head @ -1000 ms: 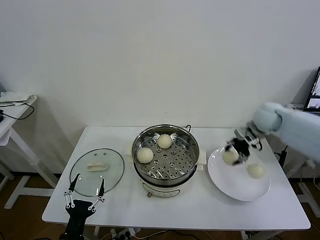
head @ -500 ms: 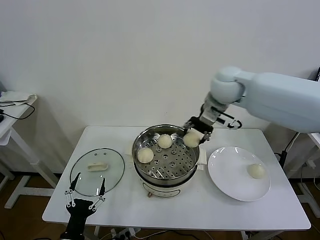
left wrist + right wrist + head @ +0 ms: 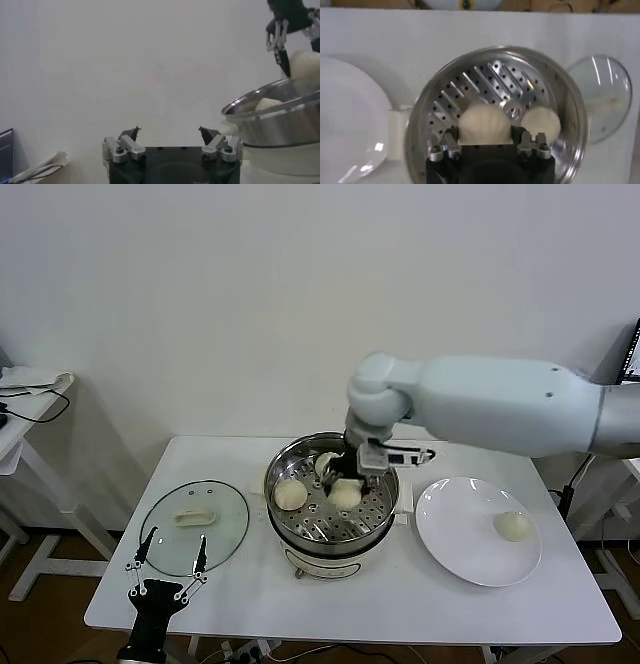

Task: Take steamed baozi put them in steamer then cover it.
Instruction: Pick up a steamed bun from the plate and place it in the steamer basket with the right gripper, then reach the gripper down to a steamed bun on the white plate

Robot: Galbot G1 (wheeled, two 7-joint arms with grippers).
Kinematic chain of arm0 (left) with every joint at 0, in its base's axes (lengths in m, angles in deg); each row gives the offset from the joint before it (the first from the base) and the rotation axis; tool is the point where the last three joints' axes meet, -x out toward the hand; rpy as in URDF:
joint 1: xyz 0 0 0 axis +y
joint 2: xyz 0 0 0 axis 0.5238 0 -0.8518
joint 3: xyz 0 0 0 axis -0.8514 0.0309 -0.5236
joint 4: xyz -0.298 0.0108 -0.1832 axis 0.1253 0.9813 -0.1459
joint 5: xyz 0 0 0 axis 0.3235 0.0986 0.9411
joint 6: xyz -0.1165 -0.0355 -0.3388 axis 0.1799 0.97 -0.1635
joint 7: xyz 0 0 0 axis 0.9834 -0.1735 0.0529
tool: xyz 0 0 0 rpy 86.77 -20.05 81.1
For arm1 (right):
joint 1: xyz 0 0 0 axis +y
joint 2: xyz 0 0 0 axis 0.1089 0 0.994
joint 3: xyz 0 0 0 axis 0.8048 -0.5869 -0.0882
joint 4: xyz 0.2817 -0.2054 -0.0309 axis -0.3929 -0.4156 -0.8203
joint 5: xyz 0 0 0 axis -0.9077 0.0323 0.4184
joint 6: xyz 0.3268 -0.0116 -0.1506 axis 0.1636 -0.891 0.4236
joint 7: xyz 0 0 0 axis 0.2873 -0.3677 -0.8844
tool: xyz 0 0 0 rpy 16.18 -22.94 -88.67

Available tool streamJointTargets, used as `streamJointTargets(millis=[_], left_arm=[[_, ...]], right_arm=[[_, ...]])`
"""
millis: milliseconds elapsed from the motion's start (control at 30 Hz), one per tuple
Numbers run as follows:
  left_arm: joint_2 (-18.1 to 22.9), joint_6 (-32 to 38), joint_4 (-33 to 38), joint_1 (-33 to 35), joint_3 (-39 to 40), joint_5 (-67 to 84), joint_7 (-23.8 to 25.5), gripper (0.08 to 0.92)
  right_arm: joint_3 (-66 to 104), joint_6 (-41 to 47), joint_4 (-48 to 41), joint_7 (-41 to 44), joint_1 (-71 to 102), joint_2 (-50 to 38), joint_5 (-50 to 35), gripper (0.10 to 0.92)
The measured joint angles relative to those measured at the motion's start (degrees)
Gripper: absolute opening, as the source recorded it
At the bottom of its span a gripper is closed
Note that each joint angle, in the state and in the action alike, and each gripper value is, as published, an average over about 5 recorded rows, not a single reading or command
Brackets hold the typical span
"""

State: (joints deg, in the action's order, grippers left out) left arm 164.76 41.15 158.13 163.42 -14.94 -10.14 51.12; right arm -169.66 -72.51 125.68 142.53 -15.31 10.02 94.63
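Now over the steamer (image 3: 330,494), right gripper (image 3: 347,484) jaws clamp third baozi (image 3: 345,494); one remains outside.

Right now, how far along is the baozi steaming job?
Two baozi already sit in the steamer. The right gripper is inside it, shut on a third baozi. One baozi is left on the plate. The glass lid lies on the table, by the idle left gripper.

Steamer (image 3: 330,502) stands between lid (image 3: 194,524), left, and plate (image 3: 478,532), right.
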Motion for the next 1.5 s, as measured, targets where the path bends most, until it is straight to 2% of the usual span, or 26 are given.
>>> streamJointTargets(millis=[633, 833, 1000, 1267, 1500], left_arm=[[0.2, 0.3, -0.4, -0.2, -0.1, 0.1, -0.2, 0.823], [0.2, 0.6, -0.6, -0.2, -0.2, 0.2, -0.2, 0.823], [0.2, 0.7, -0.6, -0.2, -0.2, 0.3, -0.3, 0.823], [0.5, 0.7, -0.6, -0.2, -0.1, 0.2, -0.3, 0.823], [0.3, 0.6, -0.6, -0.1, -0.1, 0.0, -0.3, 0.823]], right_arm=[[-0.1, -3.0, -1.2, -0.7, 5.4, 5.0, 5.7, 0.712], [-0.2, -2.9, -1.2, -0.9, 5.9, 5.2, 6.1, 0.802], [0.2, -2.9, -1.1, -0.7, 5.9, 4.9, 6.3, 0.822], [3.7, -3.4, -0.5, 2.2, 3.8, 1.0, 4.3, 0.823], [5.9, 0.6, -2.5, 6.5, 0.9, -7.7, -2.6, 0.823]])
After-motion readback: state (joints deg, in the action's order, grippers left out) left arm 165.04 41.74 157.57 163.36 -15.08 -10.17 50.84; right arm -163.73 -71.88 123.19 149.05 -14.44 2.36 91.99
